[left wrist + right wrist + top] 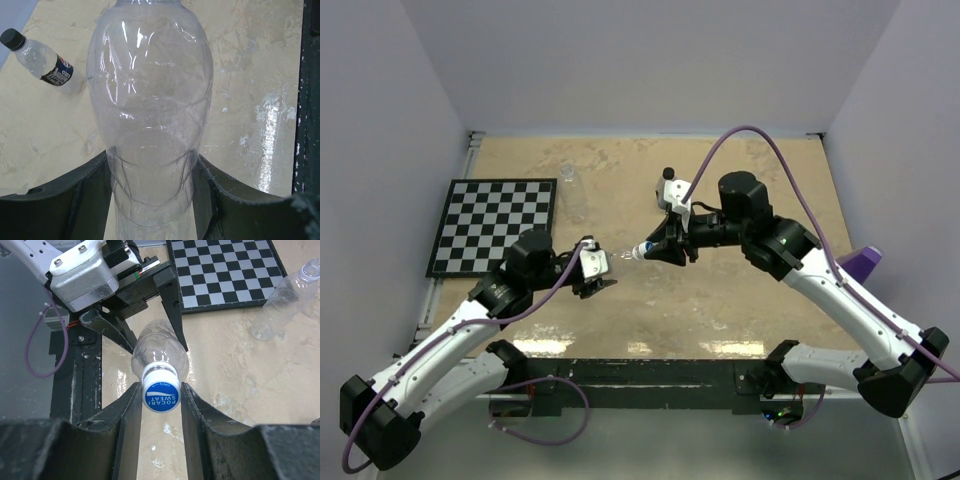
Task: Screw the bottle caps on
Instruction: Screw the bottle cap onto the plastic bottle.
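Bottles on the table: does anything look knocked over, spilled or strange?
Nothing looks spilled or broken. Two bottles stand upright: an uncapped clear bottle beside the chessboard, and a black-capped bottle further off. The left claw holds a third bottle sideways; the right claw grips its blue cap.

At centre frame the right gripper (161, 386) has its two dark fingers pressed against either side of a blue cap (161, 397), which sits on the neck of a clear bottle (167, 360). The left gripper (159, 347), reaching in from the upper left, clamps that bottle's body. A second clear bottle (280, 305) stands at upper right, just beside the chessboard (225, 270).
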Robot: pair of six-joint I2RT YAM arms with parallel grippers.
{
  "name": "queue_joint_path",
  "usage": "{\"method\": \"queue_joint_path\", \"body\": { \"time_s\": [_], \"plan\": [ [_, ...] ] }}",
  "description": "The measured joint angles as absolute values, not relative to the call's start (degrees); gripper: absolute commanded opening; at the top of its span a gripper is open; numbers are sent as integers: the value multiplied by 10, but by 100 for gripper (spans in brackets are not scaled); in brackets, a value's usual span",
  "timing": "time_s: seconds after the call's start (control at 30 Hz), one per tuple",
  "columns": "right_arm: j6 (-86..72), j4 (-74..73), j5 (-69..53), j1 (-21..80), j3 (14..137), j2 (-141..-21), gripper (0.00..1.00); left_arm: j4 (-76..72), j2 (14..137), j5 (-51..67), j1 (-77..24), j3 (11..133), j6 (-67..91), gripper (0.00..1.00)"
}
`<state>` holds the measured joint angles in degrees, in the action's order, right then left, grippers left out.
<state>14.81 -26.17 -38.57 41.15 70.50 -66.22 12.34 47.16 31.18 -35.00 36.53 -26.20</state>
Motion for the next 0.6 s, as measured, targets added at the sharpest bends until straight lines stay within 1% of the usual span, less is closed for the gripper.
{"method": "queue_joint_path", "body": {
  "time_s": [0.37, 0.6],
  "plan": [
    [152, -262, -388, 412, 705, -665, 12, 130, 466, 312, -349, 365, -262, 0],
    [163, -275, -410, 412, 717, -688, 8, 142, 467, 311, -348, 362, -262, 0]
  ]
}}
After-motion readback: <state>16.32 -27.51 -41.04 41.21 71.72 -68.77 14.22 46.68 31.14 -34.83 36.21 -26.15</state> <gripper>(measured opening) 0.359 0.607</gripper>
